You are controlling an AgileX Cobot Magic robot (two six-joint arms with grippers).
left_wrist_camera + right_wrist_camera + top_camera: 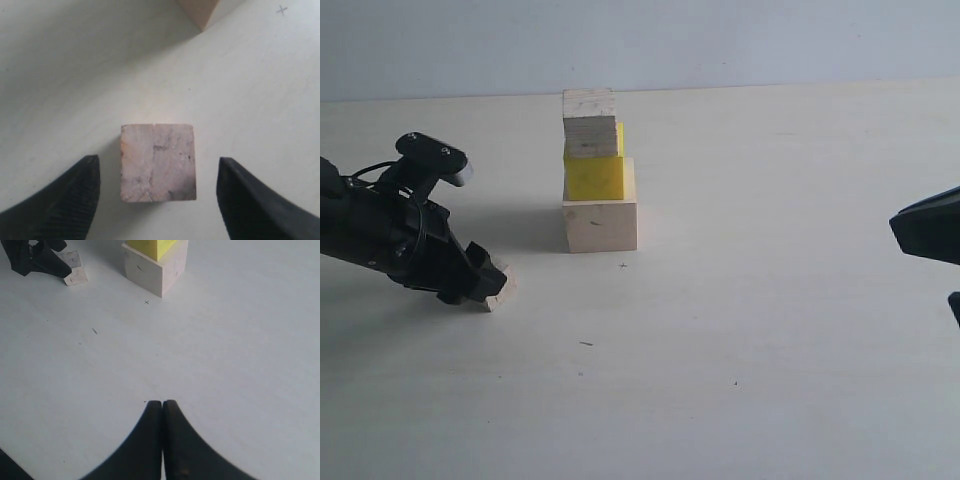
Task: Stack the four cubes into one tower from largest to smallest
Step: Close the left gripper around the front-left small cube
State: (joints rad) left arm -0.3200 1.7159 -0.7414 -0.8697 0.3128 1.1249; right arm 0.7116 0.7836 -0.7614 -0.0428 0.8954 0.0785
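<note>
A column of three cubes stands mid-table: the large pale cube (pixel 601 223) lowest, the yellow cube (pixel 594 176) on it, the grainy pale cube (pixel 590 122) on top. The small pale cube (pixel 158 161) lies on the table to the column's left, partly hidden behind my left gripper in the exterior view (pixel 498 297). My left gripper (pixel 158 165) is open and low over it, one finger on each side, gaps on both. My right gripper (pixel 163 404) is shut on nothing, far to the right at the frame edge (pixel 928 226). The right wrist view shows the large cube (pixel 155 271) and the small cube (pixel 75 275).
The pale table (pixel 740 360) stretches wide around the column, with a small cross mark (pixel 623 266) in front of it and a few dark specks. A pale wall (pixel 720 40) closes the far side.
</note>
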